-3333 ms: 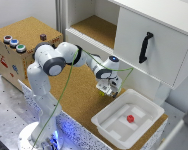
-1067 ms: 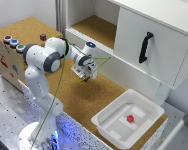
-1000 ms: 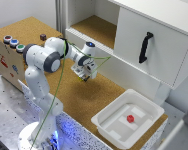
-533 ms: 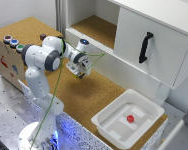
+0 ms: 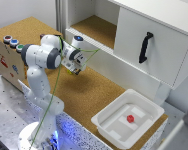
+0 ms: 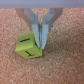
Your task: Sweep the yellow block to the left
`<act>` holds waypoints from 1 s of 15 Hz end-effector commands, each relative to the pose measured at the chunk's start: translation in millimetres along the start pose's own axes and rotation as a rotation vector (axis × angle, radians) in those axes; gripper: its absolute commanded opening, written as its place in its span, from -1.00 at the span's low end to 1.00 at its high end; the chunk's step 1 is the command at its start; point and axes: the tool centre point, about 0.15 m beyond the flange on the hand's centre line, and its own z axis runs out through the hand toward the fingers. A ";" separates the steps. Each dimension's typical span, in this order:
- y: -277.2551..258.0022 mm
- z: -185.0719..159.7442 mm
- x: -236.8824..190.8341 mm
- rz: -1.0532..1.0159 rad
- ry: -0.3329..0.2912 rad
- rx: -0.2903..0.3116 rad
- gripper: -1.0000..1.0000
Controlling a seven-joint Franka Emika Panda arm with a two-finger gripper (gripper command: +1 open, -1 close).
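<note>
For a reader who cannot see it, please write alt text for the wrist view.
A small yellow-green block with dark markings on its faces sits on a cork surface, directly beside the robot gripper. The gripper's two metal fingers reach down close together at the block's edge, not around it.

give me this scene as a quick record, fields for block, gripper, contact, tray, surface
block: yellow block, black marks on its faces, resting on the cork
gripper: gripper pointing down at the block, fingers close together; in the exterior view it hangs low over the cork near the cabinet
contact: fingertips at the block's side edge, not around it; actual touch cannot be told
tray: white tray at the exterior view's right, holding a small red object
surface: cork board
</note>
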 end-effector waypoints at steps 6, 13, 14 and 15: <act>-16.7 -56.1 -14.2 -0.099 0.026 -0.097 1.00; -18.4 -6.5 2.4 -0.125 -0.006 -0.120 1.00; -20.3 0.3 5.8 -0.133 -0.006 -0.126 1.00; -20.2 7.7 10.0 -0.127 -0.014 -0.123 1.00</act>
